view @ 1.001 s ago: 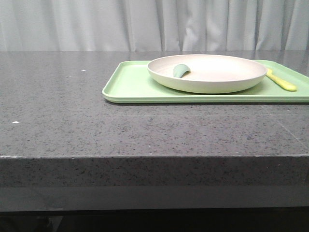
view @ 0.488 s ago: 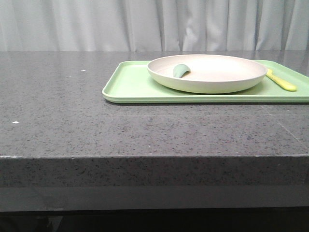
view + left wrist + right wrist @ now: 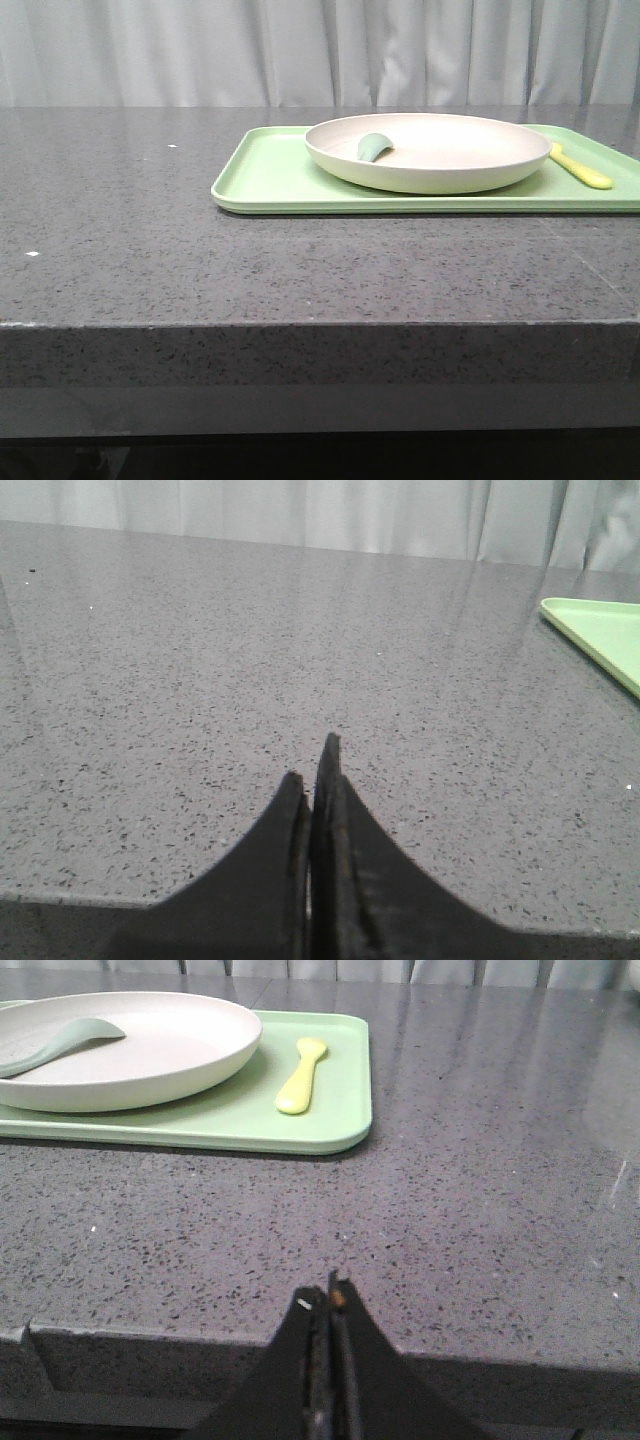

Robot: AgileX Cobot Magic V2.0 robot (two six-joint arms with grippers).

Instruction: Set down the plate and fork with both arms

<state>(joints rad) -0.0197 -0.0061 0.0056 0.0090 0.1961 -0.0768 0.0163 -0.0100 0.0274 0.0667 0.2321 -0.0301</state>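
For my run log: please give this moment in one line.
left gripper shut | right gripper shut | plate, fork on tray

On my table (image 3: 150, 250), the tray (image 3: 270, 175) holds the plate (image 3: 440, 165), with the utensil (image 3: 372, 147) in it and the fork (image 3: 582, 170) just right of it.

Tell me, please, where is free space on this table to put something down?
Bare counter lies left of the tray and in front of it, up to the near edge. The tray itself is crowded: the plate fills its middle, the fork beside it.
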